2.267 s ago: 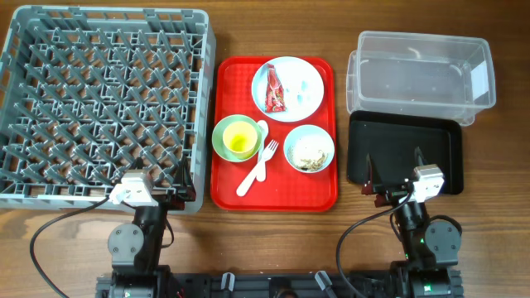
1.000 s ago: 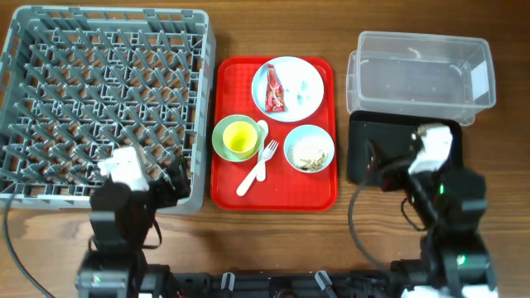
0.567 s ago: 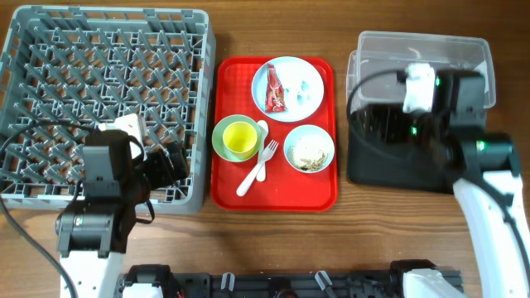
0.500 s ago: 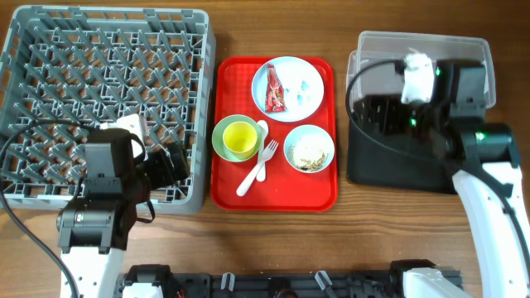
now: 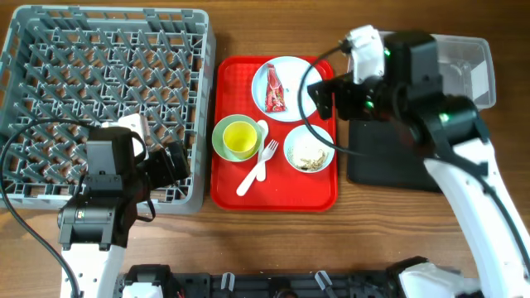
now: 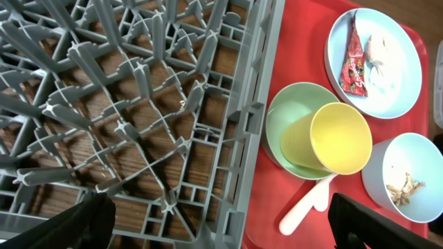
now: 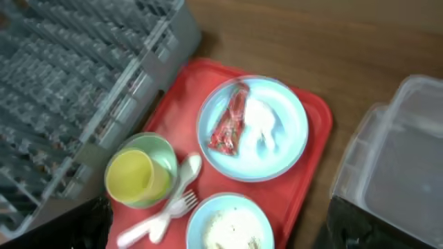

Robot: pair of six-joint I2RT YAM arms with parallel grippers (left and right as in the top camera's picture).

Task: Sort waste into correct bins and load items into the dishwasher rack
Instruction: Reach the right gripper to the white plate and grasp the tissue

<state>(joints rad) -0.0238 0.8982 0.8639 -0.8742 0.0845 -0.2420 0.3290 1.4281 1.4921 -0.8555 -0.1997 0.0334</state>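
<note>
The pale-blue plate holds the red wrapper and white scrap. The yellow cup stands in the green bowl. The white fork and spoon lie beside them. The blue bowl holds rice leftovers. The grey rack is at the left. My left gripper is open over the rack's right edge. My right gripper is open and empty above the plate's right side.
All the dishes sit on a flat red tray. The clear tub and the black tray are at the right, partly hidden under my right arm. Bare wooden table lies in front.
My right arm has swung left from over the tub and black tray to the red tray's right side. My left arm has barely moved.
</note>
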